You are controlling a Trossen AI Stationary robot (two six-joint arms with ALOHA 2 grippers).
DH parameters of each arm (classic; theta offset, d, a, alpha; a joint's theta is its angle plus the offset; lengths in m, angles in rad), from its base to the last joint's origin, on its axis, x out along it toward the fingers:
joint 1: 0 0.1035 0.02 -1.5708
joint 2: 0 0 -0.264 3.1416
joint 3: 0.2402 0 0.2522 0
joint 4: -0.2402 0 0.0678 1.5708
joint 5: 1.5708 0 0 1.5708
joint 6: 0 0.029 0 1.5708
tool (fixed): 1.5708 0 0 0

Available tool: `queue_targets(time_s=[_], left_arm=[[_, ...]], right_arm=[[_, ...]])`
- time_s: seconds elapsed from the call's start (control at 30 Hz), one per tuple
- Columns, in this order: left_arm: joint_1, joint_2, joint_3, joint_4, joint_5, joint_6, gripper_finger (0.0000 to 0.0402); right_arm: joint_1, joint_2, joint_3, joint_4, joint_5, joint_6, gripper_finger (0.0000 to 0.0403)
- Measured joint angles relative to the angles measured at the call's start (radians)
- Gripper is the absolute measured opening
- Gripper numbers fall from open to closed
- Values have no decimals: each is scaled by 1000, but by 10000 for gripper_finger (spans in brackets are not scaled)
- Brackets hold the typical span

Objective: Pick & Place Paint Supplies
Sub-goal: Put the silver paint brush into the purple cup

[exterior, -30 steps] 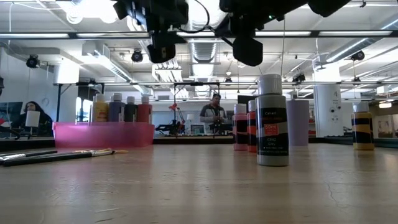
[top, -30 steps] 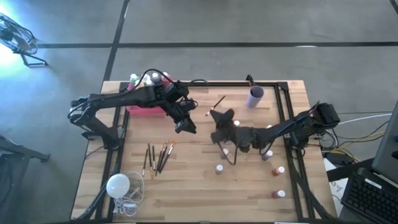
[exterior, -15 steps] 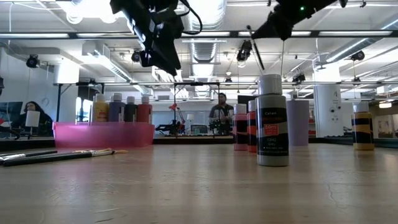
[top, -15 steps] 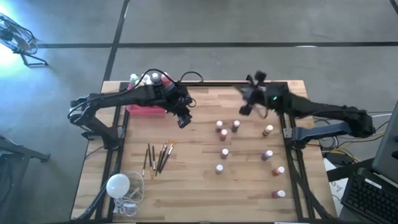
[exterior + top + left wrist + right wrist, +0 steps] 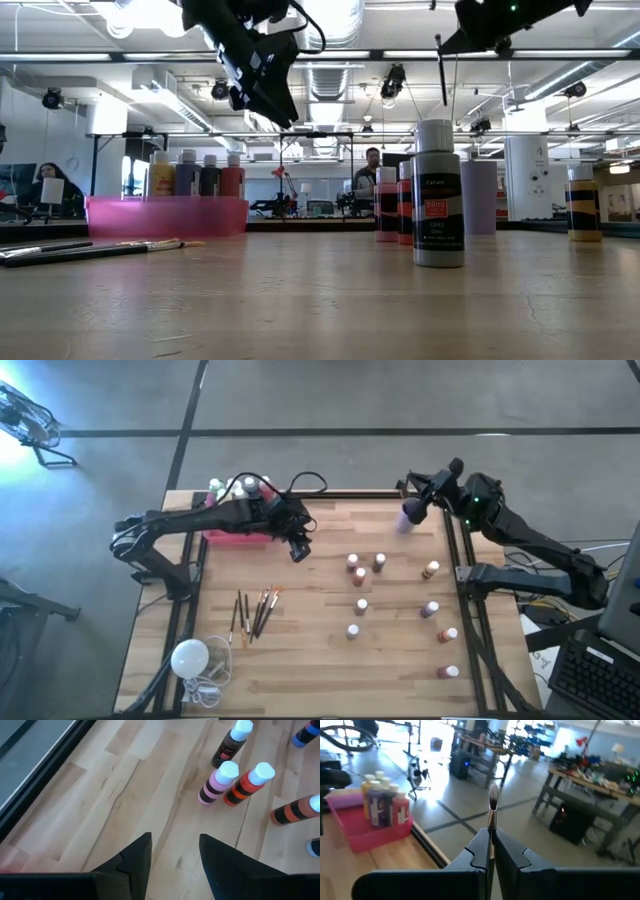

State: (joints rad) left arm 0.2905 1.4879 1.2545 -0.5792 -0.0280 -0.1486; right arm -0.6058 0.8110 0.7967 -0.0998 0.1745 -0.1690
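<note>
My right gripper (image 5: 491,832) is shut on a thin paintbrush (image 5: 493,805), high over the table's far right corner (image 5: 412,488), just above a lilac cup (image 5: 410,513). My left gripper (image 5: 174,845) hangs open above the bare wood left of the middle (image 5: 298,550), slanting down, nothing between its fingers. Several small white-capped paint bottles (image 5: 361,605) stand on the table's right half. More bottles (image 5: 240,487) stand in a pink tray (image 5: 235,537) at the far left. Several brushes (image 5: 255,610) lie flat near the left. My right gripper pinches the brush's handle (image 5: 492,840) between its two fingers. The brush stands about upright across the fingers, its tuft end (image 5: 493,795) up and its handle hanging down. The fingers are about level, pointing over the table's far edge. The brush is lifted clear of everything.
A white round bulb with a cord (image 5: 190,657) lies at the near left corner. A black frame rail (image 5: 455,550) runs along the table's right and far sides. Bare wood lies between the loose brushes and the standing bottles.
My right gripper has swung from the table's middle up and toward the far right corner, rolling its wrist, carrying the brush to above the lilac cup. My left gripper has moved a short way toward the table's far side and a little down, and has turned at the wrist.
</note>
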Motion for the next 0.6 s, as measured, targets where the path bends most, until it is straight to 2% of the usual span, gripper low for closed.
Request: queue_targets(time_s=[0.47, 0.6], left_arm=[[0, 0, -186, 155, 0, -3, 170], [-1, 0, -226, 212, 0, -6, 170]], right_arm=[[-119, 30, -102, -29, -4, 39, 10], [-151, 30, -133, -25, -48, 51, 9]])
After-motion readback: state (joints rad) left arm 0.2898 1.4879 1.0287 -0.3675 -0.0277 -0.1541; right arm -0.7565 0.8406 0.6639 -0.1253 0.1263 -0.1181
